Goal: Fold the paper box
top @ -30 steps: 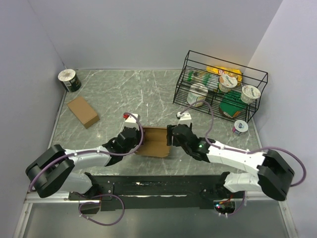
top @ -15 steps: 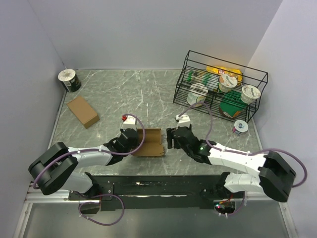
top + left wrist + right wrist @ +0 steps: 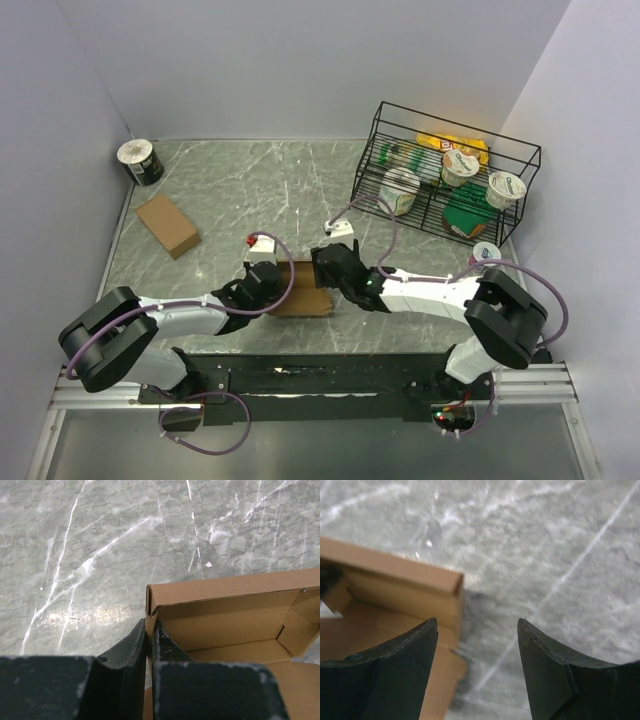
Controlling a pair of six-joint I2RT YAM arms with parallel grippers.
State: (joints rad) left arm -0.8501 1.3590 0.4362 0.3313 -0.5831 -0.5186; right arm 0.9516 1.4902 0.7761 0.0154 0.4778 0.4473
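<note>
The left gripper (image 3: pixel 150 632) was clamped on the left wall of the paper box (image 3: pixel 225 620). The right gripper (image 3: pixel 477 625) gaped open astride its right end. The box lay on the table (image 3: pixel 250 180) between the arms. Well to the right, a wire rack (image 3: pixel 368 175) held cups (image 3: pixel 460 166) and packets (image 3: pixel 450 143).

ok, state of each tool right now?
Left tool: closed, pinching a side wall of the paper box.
Right tool: open, holding nothing, its jaws straddling the box's end corner.
</note>
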